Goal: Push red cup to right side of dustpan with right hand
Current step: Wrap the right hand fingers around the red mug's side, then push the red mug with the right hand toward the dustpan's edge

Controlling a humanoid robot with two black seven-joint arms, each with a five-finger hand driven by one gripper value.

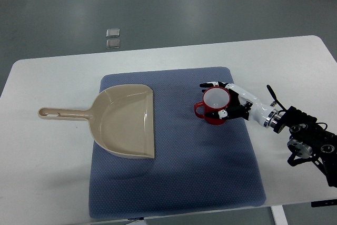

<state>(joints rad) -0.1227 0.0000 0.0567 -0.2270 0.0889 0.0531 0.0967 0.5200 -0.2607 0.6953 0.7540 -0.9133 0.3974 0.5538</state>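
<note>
Blue mat (174, 183): dotted fabric lying on the white table (47, 172); its near edge is fully visible near the bottom of the top view.
Cup (215, 105): red outside, white inside, upright on the mat, handle toward the dustpan; its right side is hidden by the hand.
Dustpan (126, 122): beige plastic, on the mat's left part, open mouth facing right; handle reaches left onto the bare table. Cup stands to its right, well apart.
Right hand (231, 100): white with dark fingertips, arm entering from the right edge. Fingers are spread around the cup, one along the far rim, another at the near side. They touch it, but a firm clasp cannot be made out.
Forearm (310, 138): black joints and cables, partly cut off at the right edge.
Floor: two small grey squares (112, 38) beyond the table, too small to identify.
</note>
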